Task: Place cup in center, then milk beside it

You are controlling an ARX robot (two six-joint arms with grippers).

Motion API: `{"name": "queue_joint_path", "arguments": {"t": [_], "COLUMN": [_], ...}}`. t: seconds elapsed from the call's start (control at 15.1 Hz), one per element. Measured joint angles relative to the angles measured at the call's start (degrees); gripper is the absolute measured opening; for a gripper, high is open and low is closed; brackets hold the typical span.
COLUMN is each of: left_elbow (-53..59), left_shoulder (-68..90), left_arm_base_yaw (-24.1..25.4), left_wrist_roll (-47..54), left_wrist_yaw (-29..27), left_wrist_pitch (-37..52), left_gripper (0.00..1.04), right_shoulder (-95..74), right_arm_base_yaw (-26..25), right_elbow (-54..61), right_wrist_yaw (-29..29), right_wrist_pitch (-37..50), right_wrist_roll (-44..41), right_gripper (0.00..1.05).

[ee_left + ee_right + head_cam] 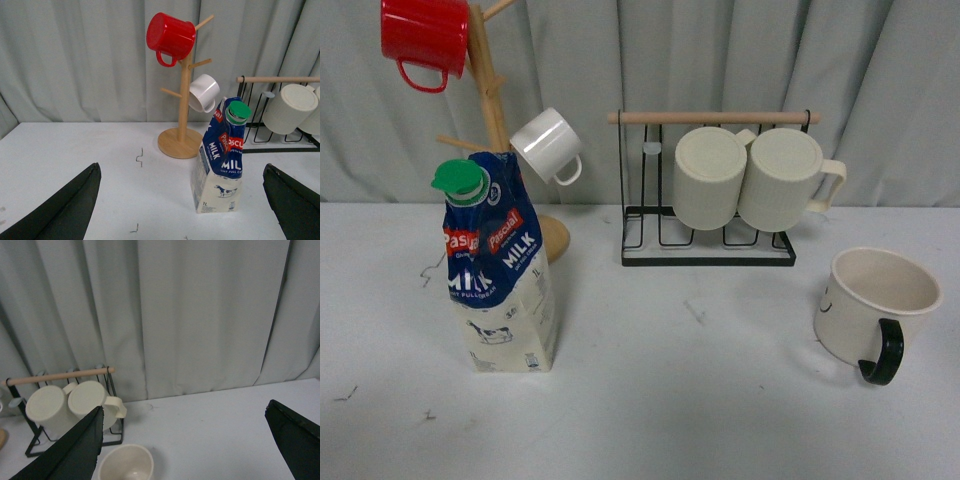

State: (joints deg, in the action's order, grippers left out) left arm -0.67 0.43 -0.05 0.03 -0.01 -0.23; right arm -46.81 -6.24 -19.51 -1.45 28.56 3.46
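Observation:
The cup (872,302), a wide cream mug with a dark handle, stands upright on the table at the right; the right wrist view catches its rim (126,463). The milk (498,270), a blue and cream carton with a green cap, stands upright at the left, and also shows in the left wrist view (220,162). Neither arm appears in the front view. My left gripper (182,200) is open, short of the carton. My right gripper (185,442) is open above the table, with the cup near one finger (70,452).
A wooden mug tree (495,120) behind the carton carries a red mug (424,38) and a small white cup (548,145). A black wire rack (708,215) at the back holds two ribbed cream mugs (750,178). Grey curtains hang behind the white table (690,380).

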Motion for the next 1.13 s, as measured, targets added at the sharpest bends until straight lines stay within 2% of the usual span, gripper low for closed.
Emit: {"name": "queue_joint_path", "arguments": {"t": [0.2, 0.4, 0.6, 1.06, 1.13], "left_elbow": [0.0, 0.0, 0.0, 0.0, 0.0], "left_shoulder": [0.0, 0.0, 0.0, 0.0, 0.0], "left_arm_base_yaw": [0.0, 0.0, 0.0, 0.0, 0.0], "left_wrist_roll": [0.0, 0.0, 0.0, 0.0, 0.0], "left_wrist_yaw": [0.0, 0.0, 0.0, 0.0, 0.0], "left_wrist_pitch": [0.0, 0.0, 0.0, 0.0, 0.0], "left_gripper": [0.98, 0.98, 0.98, 0.98, 0.98], "right_shoulder": [-28.1, -50.0, -59.5, -66.2, -66.5], "right_arm_base_yaw": [1.9, 7.2, 9.1, 8.8, 8.8], "right_elbow": [-19.1, -36.4, -39.8, -41.0, -41.0], "right_wrist_yaw": [3.1, 4.5, 5.1, 4.9, 4.9], "right_wrist_pitch": [-7.7, -20.5, -25.9, -25.5, -25.4], "right_wrist_roll": [10.6, 13.5, 12.6, 11.9, 11.9], "right_gripper": [0.98, 0.98, 0.98, 0.98, 0.91]}}
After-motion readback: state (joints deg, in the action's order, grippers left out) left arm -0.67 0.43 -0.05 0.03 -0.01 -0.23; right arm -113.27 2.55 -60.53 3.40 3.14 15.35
